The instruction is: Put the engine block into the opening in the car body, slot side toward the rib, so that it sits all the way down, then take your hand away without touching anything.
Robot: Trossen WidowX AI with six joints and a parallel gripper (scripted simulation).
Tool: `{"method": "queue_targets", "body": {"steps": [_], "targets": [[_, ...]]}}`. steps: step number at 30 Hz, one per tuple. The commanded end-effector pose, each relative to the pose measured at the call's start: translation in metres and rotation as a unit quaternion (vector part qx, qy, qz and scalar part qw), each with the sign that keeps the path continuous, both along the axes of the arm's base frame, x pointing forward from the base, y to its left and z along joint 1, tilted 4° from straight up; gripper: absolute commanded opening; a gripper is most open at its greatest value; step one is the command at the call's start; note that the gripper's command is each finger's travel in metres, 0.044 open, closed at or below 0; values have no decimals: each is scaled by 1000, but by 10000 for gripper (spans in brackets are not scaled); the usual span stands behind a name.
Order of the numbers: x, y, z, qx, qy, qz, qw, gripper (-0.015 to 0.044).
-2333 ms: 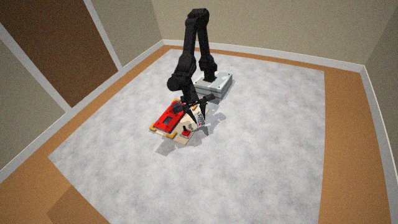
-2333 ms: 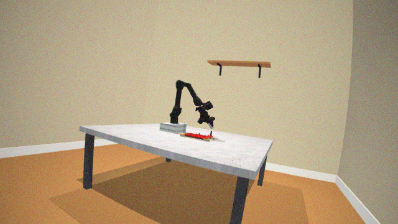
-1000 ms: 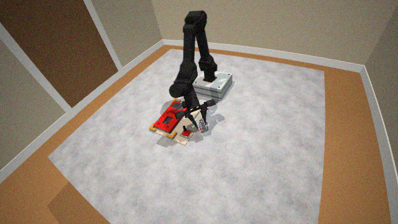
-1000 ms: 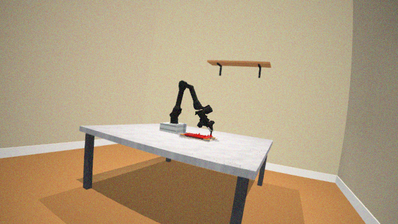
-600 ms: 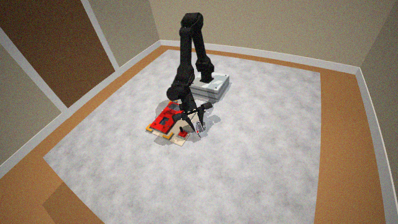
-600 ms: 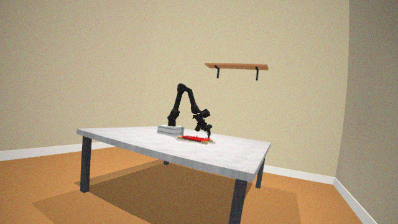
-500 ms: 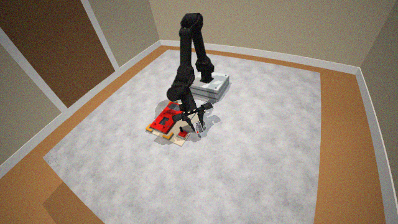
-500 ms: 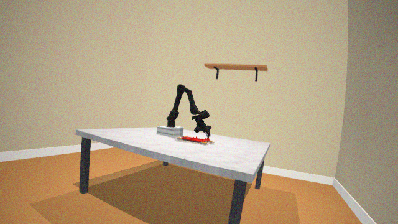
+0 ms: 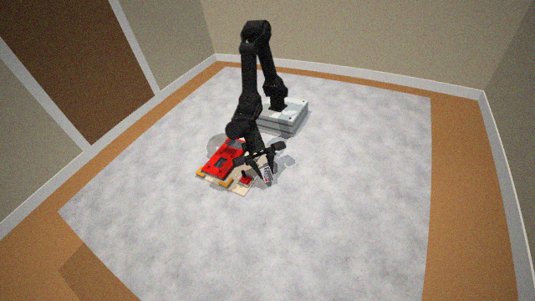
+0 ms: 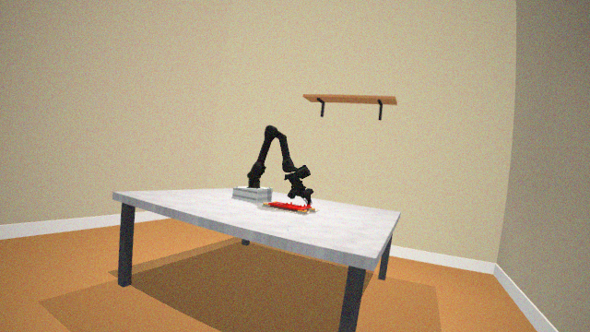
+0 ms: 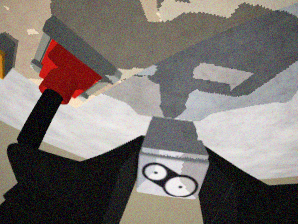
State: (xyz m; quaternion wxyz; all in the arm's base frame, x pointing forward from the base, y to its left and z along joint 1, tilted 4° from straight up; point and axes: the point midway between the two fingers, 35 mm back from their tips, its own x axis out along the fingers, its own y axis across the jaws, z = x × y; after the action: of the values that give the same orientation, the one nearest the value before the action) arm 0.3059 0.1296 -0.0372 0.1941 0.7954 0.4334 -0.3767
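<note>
The grey engine block [image 9: 267, 175] [image 11: 173, 172] has two ringed circles on its face in the wrist view. My gripper [image 9: 267, 170] [image 10: 309, 203] [image 11: 169, 144] is shut on it and holds it above the surface at the right edge of the tan board. The red car body [image 9: 214, 167] [image 10: 286, 206] lies flat on the board, left of the gripper in the top view, with a dark opening [image 9: 221, 162] in it. The car body is outside the wrist view. The block's slot side and the rib cannot be made out.
A red part [image 9: 246, 180] [image 11: 75, 75] with a black upright peg [image 11: 40, 119] sits in a grey holder, close beside the held block. Orange corner brackets [image 9: 226, 183] stand at the car body's corners on the tan board [image 9: 240, 191]. The arm's pale base box [image 9: 292, 121] [image 10: 251, 194] stands behind.
</note>
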Motion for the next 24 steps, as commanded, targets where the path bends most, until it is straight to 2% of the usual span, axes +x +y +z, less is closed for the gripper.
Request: {"method": "queue_targets", "body": {"steps": [1,16,24], "targets": [[-4,0,-9,0,6,3,1000,0],[-1,0,-15,0,6,3,1000,0],[0,0,-14,3,-2,1,1000,210]]}}
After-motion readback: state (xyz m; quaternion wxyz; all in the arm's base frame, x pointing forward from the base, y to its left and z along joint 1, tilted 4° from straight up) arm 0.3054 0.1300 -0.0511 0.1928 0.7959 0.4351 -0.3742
